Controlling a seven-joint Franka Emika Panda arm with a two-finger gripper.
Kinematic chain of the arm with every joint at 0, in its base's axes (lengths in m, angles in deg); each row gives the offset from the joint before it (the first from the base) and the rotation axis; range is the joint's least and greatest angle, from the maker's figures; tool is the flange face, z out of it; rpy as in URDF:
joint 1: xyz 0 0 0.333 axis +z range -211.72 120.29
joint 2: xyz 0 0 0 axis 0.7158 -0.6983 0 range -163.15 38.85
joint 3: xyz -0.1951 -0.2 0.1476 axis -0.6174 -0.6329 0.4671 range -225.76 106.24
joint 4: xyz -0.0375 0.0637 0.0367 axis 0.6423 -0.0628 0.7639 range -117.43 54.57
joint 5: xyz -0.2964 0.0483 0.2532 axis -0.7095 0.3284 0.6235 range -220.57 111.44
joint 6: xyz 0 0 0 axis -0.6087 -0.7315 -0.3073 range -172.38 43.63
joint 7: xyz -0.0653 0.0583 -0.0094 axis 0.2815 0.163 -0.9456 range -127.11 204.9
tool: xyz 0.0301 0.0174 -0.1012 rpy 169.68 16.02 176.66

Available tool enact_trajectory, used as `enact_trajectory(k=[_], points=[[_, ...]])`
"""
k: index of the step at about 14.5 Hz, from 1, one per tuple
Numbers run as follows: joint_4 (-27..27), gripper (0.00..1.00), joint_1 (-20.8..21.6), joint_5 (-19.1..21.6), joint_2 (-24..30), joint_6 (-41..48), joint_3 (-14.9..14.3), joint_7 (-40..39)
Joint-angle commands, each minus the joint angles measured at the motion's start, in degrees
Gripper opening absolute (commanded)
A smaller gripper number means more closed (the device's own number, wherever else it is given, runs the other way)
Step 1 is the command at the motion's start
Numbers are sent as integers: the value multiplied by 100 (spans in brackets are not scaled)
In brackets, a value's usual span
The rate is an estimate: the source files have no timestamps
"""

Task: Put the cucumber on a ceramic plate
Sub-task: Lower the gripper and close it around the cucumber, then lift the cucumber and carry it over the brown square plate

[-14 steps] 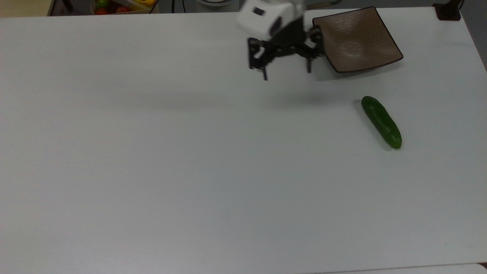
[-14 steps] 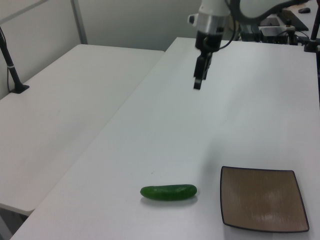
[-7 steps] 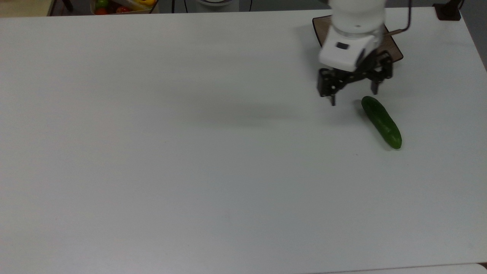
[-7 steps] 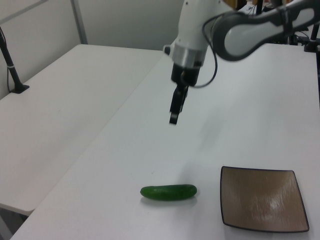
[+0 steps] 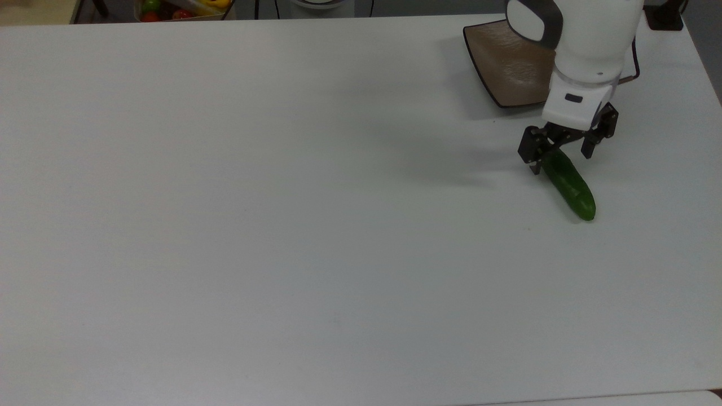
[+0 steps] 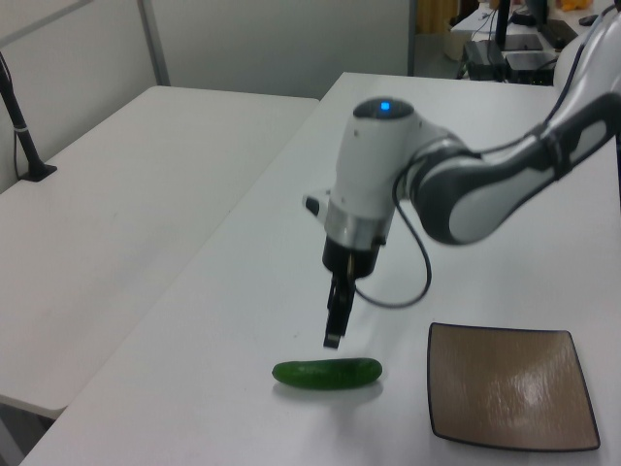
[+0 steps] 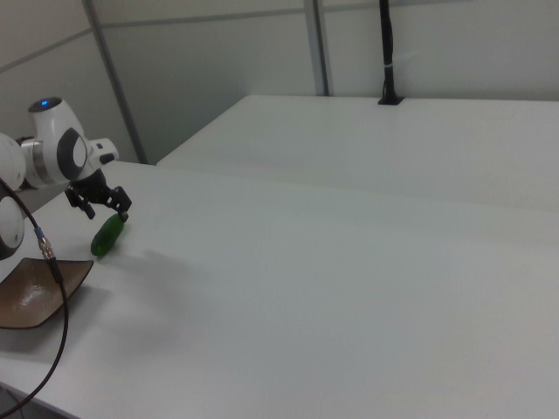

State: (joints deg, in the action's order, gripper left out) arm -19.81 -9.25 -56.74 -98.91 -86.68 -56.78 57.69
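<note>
1. White bench (image 5: 254, 225) across the top view, bare over most of its width; a second white table (image 6: 116, 204) beside it in the left view, partition walls behind.
2. Far back at the top view's upper left edge, a container of coloured produce (image 5: 180, 8), off the bench.
3. Toward the top view's right: ceramic plate (image 5: 507, 62), square and brown with a dark rim, flat on the bench near the back edge, partly covered by the white arm (image 5: 586, 51).
4. Just in front of the plate in the top view, the gripper (image 5: 564, 155), jaws spread, pointing down over the back end of the cucumber (image 5: 572, 189), one finger on either side of that end.
5. Cucumber lying flat on the bench, dark green, running diagonally toward the top view's lower right, apart from the plate.
6. In the left view, fingertip hanging just above the cucumber (image 6: 327, 373), not touching it; plate (image 6: 509, 398) to the left view's right of the cucumber, close by but separate.
7. In the right view, gripper (image 7: 99, 202) over the cucumber (image 7: 106, 236), plate (image 7: 35, 292) at the right view's lower left.
</note>
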Motion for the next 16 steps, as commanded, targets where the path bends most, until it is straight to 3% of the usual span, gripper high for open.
enact_trajectory(k=[1, 4, 5, 6, 8, 11, 16], points=[[165, 100, 133, -510, -410, -156, 132, 379], [165, 99, 116, -774, -525, -165, 308, 546], [165, 82, 81, -897, -525, -156, 396, 556], [165, 48, 37, -1081, -525, -156, 492, 599], [156, 23, 10, -1118, -525, -156, 502, 714], [78, 21, -147, -1118, -307, -156, 519, 696], [-1598, 22, -289, -987, 1694, -138, 546, 591]])
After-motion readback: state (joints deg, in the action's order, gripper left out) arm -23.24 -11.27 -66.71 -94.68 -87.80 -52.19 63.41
